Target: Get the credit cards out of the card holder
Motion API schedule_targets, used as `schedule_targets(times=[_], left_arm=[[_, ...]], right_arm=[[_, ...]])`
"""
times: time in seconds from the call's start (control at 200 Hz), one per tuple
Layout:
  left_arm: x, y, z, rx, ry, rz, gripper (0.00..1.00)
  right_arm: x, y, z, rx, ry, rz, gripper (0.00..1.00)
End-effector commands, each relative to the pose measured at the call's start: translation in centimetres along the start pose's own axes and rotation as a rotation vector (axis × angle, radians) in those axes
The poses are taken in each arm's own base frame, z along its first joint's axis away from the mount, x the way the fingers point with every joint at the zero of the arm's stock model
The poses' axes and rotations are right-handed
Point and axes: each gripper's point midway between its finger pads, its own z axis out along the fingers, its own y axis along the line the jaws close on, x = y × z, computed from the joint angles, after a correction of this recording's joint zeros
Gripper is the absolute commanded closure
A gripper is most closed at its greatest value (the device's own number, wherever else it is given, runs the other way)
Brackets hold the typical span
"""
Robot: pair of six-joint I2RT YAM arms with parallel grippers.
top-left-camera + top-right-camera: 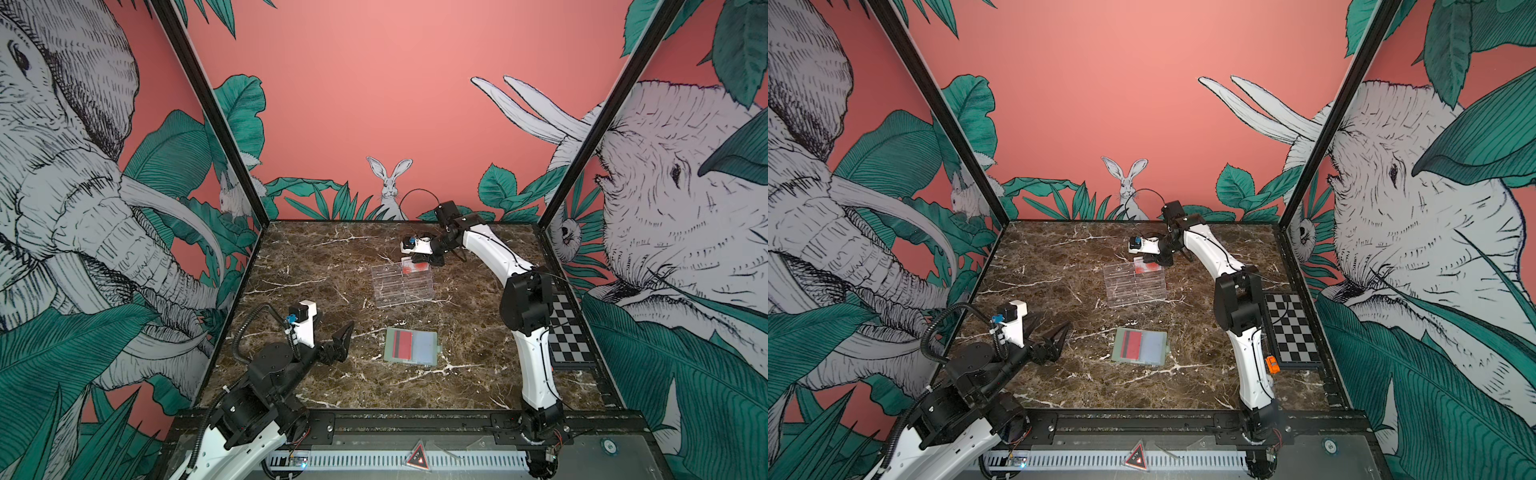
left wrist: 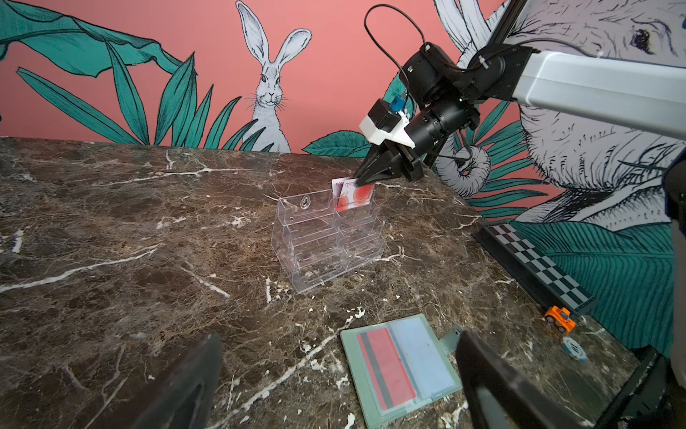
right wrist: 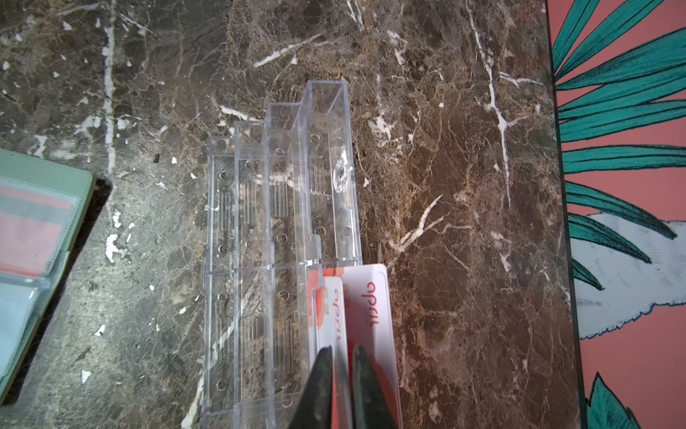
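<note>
Nearest me, my left claw (image 1: 1050, 330) hangs over the counter (image 1: 316, 257) with its jaws spread wide and nothing between them. Just to its right, and a little farther out, the holder (image 1: 424, 347) lies opened flat. One red card (image 2: 386, 367), dark stripe up, sits in the sleeve on the side closer to that claw. The other sleeve looks bare. The red card's long axis runs away from me, front to back. I cannot make out which end of its sleeve is the mouth.

Farther out stands the clear stand (image 2: 319, 237), well apart from the holder. Two cards (image 2: 354, 195) stand upright in its top tier, on the right-hand side. My right claw (image 3: 339, 356) comes down onto them from above, its jaws a narrow gap apart astride the top edge of the front one. I cannot tell whether the pads press that card or have let go.

As I judge it, the red card is what remains. It lies close beside my left claw and far behind my right, so the left has the shorter reach. The right would have to come all the way back toward me.
</note>
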Motion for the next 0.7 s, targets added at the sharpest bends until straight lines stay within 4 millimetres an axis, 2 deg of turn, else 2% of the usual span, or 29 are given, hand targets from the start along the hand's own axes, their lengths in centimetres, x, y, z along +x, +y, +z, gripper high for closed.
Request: schedule_targets(times=[0.0,0.23,0.54,0.605,0.695], left_arm=[[0.5,0.3,0.1,-0.008,0.007,-0.013,0.01],[0.5,0.2,0.2,-0.005,0.004,-0.015,0.01],[0.5,0.2,0.4,-0.006,0.007,-0.015,0.01],[0.6,0.2,0.4,-0.007,0.01,-0.014,0.01],[0.8,0.3,0.6,-0.01,0.013,-0.016,0.01]], right_arm=[[-0.5,-0.5,0.1,0.016,-0.002,-0.001,0.8],[-1.2,-1.5,-0.7,0.065,-0.009,0.004,0.67],[-2.4,-3.0,-2.7,0.158,-0.01,0.006,0.56],[-2.8,-3.9,-3.5,0.222,-0.011,0.011,0.54],[-3.2,-6.4,-5.2,0.392,-0.016,0.052,0.5]])
